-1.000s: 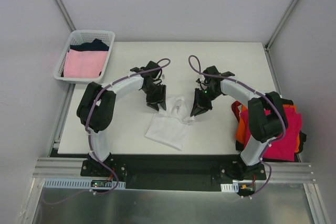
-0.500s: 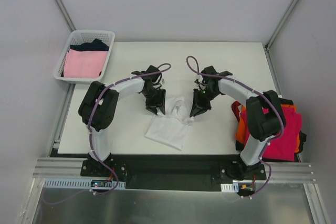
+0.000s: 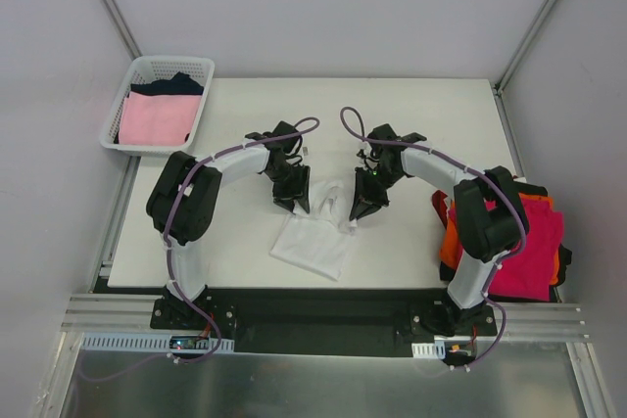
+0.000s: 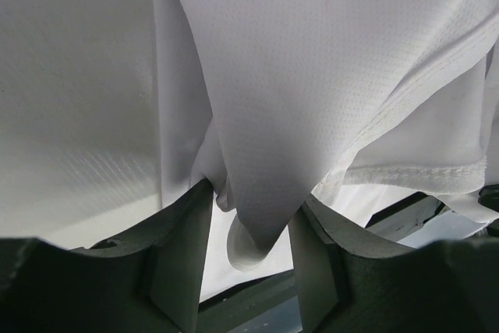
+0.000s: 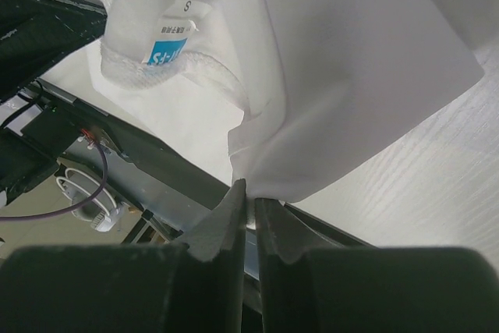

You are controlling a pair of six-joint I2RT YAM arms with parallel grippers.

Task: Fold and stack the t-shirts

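A white t-shirt point(image 3: 312, 242) lies partly bunched on the table between both arms, and its upper part is lifted. My left gripper point(image 3: 297, 205) is at its upper left corner. In the left wrist view my left gripper point(image 4: 253, 202) stands open, and a fold of the white t-shirt point(image 4: 312, 76) hangs loosely between the fingers. My right gripper point(image 3: 358, 214) is at the upper right corner. The right wrist view shows my right gripper point(image 5: 251, 193) shut on an edge of the white t-shirt point(image 5: 351, 76), with the collar label point(image 5: 168, 51) beside it.
A white lattice basket point(image 3: 203, 66) at the back left holds a pale pink shirt point(image 3: 157, 116) and a dark one point(image 3: 176, 83). At the table's right edge, magenta-red point(image 3: 534, 247) and orange point(image 3: 450, 242) shirts lie piled beside the right arm's base.
The left jaws have narrowed slightly round the cloth. Both grippers have shifted slightly, the right one leftwards, and the lifted cloth has bunched a little closer between them.
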